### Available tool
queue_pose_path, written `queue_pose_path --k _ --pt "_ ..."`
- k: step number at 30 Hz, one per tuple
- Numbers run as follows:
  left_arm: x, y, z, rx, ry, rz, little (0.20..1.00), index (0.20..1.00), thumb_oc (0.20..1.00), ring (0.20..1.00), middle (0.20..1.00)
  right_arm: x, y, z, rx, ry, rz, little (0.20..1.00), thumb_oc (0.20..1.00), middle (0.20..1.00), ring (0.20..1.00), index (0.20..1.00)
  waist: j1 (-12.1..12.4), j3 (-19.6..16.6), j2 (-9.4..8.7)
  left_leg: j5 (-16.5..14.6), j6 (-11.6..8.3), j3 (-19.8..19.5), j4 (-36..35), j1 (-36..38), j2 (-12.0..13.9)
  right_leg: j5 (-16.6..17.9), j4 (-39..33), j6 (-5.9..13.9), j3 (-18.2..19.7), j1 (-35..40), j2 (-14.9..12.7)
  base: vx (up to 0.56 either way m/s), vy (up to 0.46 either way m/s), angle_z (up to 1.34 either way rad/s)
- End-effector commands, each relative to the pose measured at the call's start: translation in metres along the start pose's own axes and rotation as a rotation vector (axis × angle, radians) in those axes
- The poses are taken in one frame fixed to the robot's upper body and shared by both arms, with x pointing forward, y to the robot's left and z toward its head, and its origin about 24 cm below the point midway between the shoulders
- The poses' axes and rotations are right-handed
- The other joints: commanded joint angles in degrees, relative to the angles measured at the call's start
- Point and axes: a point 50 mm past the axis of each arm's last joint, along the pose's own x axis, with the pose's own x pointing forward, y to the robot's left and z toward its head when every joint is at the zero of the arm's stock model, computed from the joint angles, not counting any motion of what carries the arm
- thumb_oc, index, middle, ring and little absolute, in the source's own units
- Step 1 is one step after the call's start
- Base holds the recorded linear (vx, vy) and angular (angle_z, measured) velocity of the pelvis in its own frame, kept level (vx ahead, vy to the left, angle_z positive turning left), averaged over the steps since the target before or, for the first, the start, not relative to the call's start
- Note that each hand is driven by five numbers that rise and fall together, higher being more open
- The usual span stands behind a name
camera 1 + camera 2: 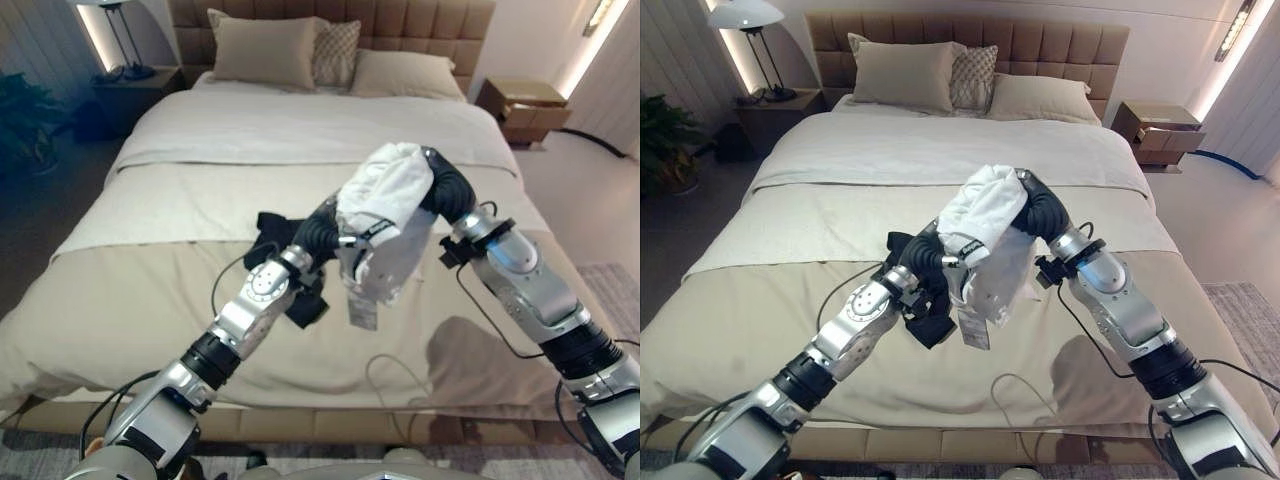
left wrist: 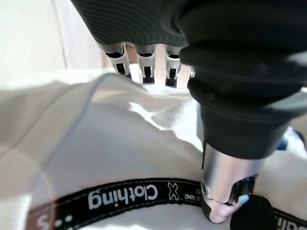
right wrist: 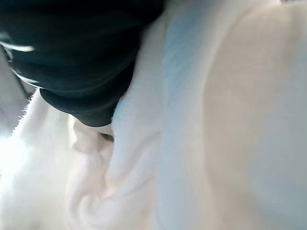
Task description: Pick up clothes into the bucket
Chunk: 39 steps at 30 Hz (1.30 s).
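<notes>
I hold the white garment [image 1: 985,215] up above the bed's [image 1: 790,300] foot half in my right hand: left hand [image 2: 144,57] open at it, right hand [image 1: 440,185] grip hidden under cloth. A black garment [image 1: 268,228] lies on the bed below.

Right hand [image 1: 432,175]: fingers buried in white garment [image 1: 385,200], closed on it | Left hand [image 2: 144,57]: fingertips sunk into the garment's folds | Black garment [image 1: 272,232]: partly hidden behind left arm, beside the white garment
</notes>
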Motion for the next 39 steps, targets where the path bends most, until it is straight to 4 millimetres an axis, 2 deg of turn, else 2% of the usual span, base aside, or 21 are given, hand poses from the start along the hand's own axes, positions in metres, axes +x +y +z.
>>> queue_pose_path --k 1,6,7,9,14,28,29,30,35,37,39 --pt "0.013 -0.004 0.005 -0.018 -0.01 -0.073 1.0 1.0 1.0 1.0 1.0 0.018 0.008 0.037 -0.003 -0.174 0.071 0.2 0.2 0.2 0.2 0.2 -0.15 -1.57 -1.31 -1.7 -0.59 -0.74 2.71 -1.4 1.77 0.61 1.97 3.15 -1.67 0.76 -2.09 0.0 0.0 0.0" --pt "0.013 -0.01 -0.015 0.065 0.074 -0.091 1.0 1.0 1.0 1.0 1.0 0.02 0.009 0.037 0.004 -0.184 0.065 0.2 0.2 0.2 0.2 0.2 -0.39 -1.63 -1.38 -1.74 -0.49 -0.8 2.85 -1.56 1.6 0.54 2.09 3.21 -1.72 0.84 -2.18 0.0 0.0 0.0" --pt "0.015 -0.013 -0.016 0.085 0.076 -0.102 0.677 0.677 0.677 0.677 0.677 0.021 0.01 0.038 0.008 -0.19 0.068 0.2 0.2 0.2 0.2 0.2 -0.45 -1.68 -1.4 -1.78 -0.46 -0.82 2.87 -1.55 1.54 0.5 2.14 3.2 -1.71 0.83 -2.21 0.0 0.0 0.0" --pt "0.015 -0.014 -0.017 0.082 0.076 -0.1 0.2 0.2 0.2 0.2 0.2 0.022 0.011 0.039 0.011 -0.194 0.07 0.2 0.2 0.2 0.2 0.2 -0.47 -1.72 -1.43 -1.83 -0.44 -0.83 2.9 -1.54 1.51 0.46 2.17 3.2 -1.73 0.85 -2.23 0.0 0.0 0.0" --pt "0.016 -0.017 -0.03 -0.03 0.079 -0.027 0.2 0.2 0.2 0.2 0.2 0.025 0.017 0.039 0.044 -0.216 0.075 0.2 0.2 0.2 0.2 0.2 -0.41 -1.99 -1.73 -1.93 -0.27 -0.81 2.69 -1.3 1.4 0.38 2.21 3.1 -1.66 0.88 -2.18 0.0 0.0 0.0" --pt "0.001 -0.002 -0.032 -0.097 0.037 0.101 0.2 0.2 0.2 0.2 0.2 0.02 0.015 0.03 0.079 -0.201 0.031 0.2 0.2 0.2 0.2 0.2 0.71 -2.37 -2.18 -1.84 -0.13 -0.9 2.5 -1.19 1.5 0.22 1.87 2.82 -1.93 1.26 -1.98 0.0 0.0 0.0" --pt "-0.001 0.0 -0.032 -0.098 0.034 0.113 0.2 0.2 0.2 0.2 0.2 0.019 0.014 0.029 0.082 -0.201 0.021 0.473 0.473 0.473 0.473 0.473 0.81 -2.39 -2.17 -1.83 -0.14 -0.97 2.5 -1.21 1.52 0.22 1.85 2.8 -2.01 1.29 -1.98 0.0 0.0 0.0" --pt "-0.003 0.002 -0.032 -0.098 0.03 0.125 0.2 0.2 0.2 0.2 0.2 0.018 0.013 0.029 0.083 -0.199 0.013 1.0 1.0 1.0 1.0 1.0 0.92 -2.39 -2.19 -1.82 -0.13 -1.04 2.49 -1.24 1.49 0.19 1.8 2.77 -2.0 1.35 -1.95 0.0 0.0 0.0" --pt "-0.014 0.011 -0.029 -0.07 0.012 0.17 0.2 0.2 0.2 0.2 0.2 0.012 0.009 0.023 0.105 -0.186 -0.024 1.0 1.0 1.0 1.0 1.0 1.42 -2.33 -2.23 -1.79 -0.14 -1.28 2.52 -1.43 1.44 0.14 1.82 2.65 -2.33 1.42 -1.93 0.0 -0.004 0.02" --pt "-0.032 0.025 -0.021 0.013 -0.02 0.218 0.2 0.2 0.2 0.2 0.2 0.001 -0.003 0.014 0.091 -0.154 -0.101 1.0 1.0 1.0 1.0 1.0 2.07 -2.14 -2.19 -1.75 -0.1 -1.67 2.56 -1.61 1.46 0.01 1.8 2.6 -2.67 1.61 -1.95 -0.01 -0.015 0.03" --pt "-0.039 0.03 -0.019 0.039 -0.025 0.239 0.2 0.2 0.2 0.2 0.2 -0.004 -0.007 0.01 0.093 -0.137 -0.132 1.0 1.0 1.0 1.0 1.0 2.27 -2.08 -2.16 -1.77 -0.09 -1.74 2.63 -1.69 1.42 -0.08 1.88 2.56 -2.75 1.7 -1.93 0.0 0.0 0.0"
